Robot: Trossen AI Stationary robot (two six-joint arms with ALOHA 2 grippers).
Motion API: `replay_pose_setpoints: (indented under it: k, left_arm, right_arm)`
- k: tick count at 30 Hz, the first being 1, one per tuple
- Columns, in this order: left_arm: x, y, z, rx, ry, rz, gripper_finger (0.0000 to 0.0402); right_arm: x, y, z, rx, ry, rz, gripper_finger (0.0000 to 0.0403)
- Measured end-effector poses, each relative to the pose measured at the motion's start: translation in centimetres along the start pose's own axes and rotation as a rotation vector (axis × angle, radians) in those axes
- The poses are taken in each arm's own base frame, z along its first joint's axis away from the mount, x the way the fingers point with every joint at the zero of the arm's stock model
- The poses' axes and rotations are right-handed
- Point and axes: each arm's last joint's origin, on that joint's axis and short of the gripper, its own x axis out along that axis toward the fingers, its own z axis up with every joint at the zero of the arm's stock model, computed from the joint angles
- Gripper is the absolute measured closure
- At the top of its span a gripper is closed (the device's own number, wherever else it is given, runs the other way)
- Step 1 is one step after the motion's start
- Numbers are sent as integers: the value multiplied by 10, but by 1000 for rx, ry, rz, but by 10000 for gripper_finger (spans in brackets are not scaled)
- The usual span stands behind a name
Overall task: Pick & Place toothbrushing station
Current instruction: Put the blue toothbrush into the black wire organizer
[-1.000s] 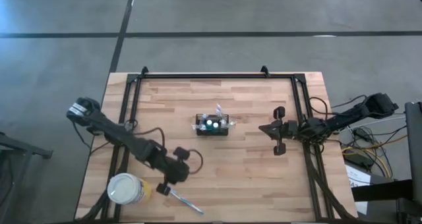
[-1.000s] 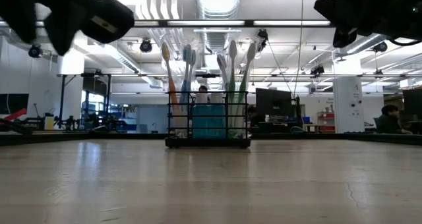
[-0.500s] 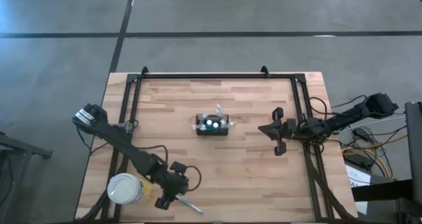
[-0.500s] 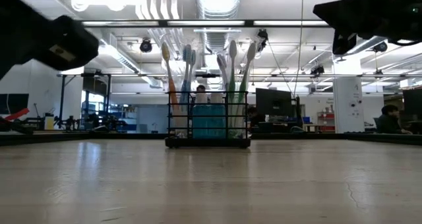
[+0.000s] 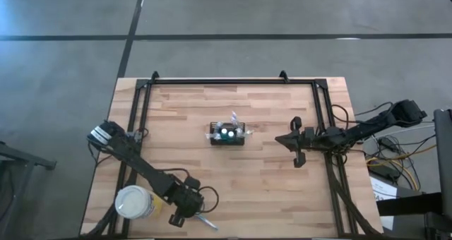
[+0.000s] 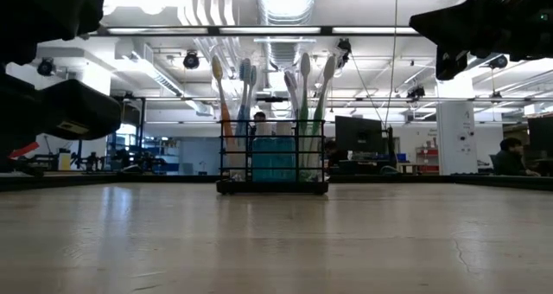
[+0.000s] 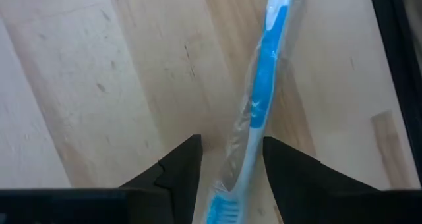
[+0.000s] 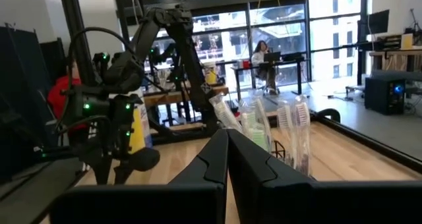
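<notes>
The left tool (image 7: 231, 168) stands open astride a blue plastic-wrapped toothbrush (image 7: 260, 99) lying on the wooden desk (image 5: 268, 176), apparently to grasp it, while the small black wire-mesh caddy (image 5: 227, 135) stands mid-desk and the closed right tool (image 5: 295, 140) waits beside.

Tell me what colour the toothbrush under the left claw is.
Blue and white toothbrush, clearest in the left wrist view.
</notes>
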Motion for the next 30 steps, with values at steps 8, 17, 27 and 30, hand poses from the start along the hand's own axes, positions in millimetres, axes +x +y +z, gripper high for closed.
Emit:
replay_pose_setpoints:
  k: [8, 17, 27, 30]
  left_arm:
    - [2, 9, 2, -4, -34, 131, 254]
    - [-5, 53, 15, -114, -85, 283, 368]
    - [-20, 67, 20, -39, -110, 309, 398]
    - [-31, 65, 22, -17, -147, 324, 397]
  right_arm:
    - [1, 0, -2, 11, 11, -1, 394]
    - [2, 0, -5, 7, 26, -3, 394]
    - [17, 7, 2, -68, 95, 1, 394]
    - [32, 15, 3, -100, 201, 6, 394]
